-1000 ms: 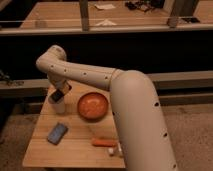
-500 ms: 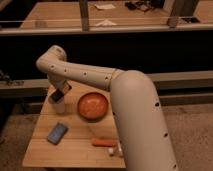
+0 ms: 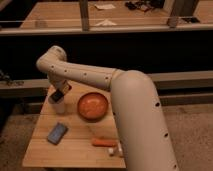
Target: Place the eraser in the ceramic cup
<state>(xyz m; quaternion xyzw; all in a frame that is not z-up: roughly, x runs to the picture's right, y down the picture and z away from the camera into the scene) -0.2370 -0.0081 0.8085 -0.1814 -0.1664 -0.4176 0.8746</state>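
Note:
My gripper (image 3: 58, 93) hangs at the back left corner of the small wooden table (image 3: 75, 150), directly over the ceramic cup (image 3: 59, 106). The cup is a small whitish cylinder standing upright, just left of the orange bowl. The gripper is shut on a small dark block, the eraser (image 3: 56, 95), which sits right above the cup's rim. The cup's inside is hidden by the gripper.
A wide orange bowl (image 3: 93, 105) stands in the middle of the table's back half. A blue-grey flat rectangular object (image 3: 57, 133) lies at the front left. An orange stick-shaped item (image 3: 103, 142) and a small white thing (image 3: 115, 150) lie near the front right, beside my thick arm (image 3: 135, 115).

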